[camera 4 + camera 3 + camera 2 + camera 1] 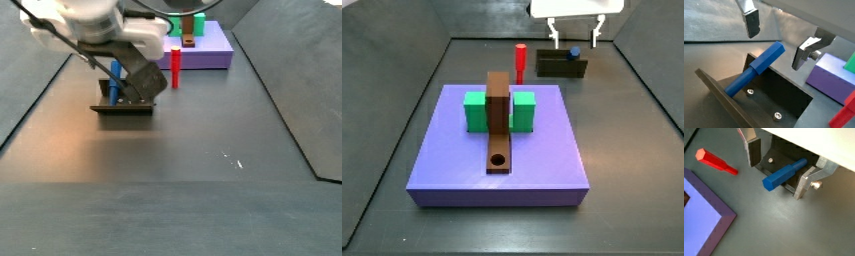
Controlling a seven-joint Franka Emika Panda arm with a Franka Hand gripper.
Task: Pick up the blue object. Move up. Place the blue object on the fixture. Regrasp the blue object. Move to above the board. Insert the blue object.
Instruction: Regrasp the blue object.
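We see the claw (777, 42) hanging just above the fixture (784, 92), its fingers (751, 22) spread wide and pinching nothing. The peg (754, 70) leans in the fixture, its lower end down in the corner where bracket meets base plate and its upper end tilted up and out, free of both pads. In a wrist view the peg (784, 174) lies between the two plates with clear air on either side.

We judge the placing step done and the regrasp in hand: the tilt (that is the fixture's whole purpose) offers the peg at a new angle, so the claw can take it nearer one end and along its length, as the insertion will need.

In a side view the fixture (563, 65) stands beyond the purple platform (502, 165), the red peg (520, 58) upright just beside it. The board (500, 125) lies along the platform, well apart from the fixture, between green blocks (476, 110), a hole (498, 160) at each end, unfilled.
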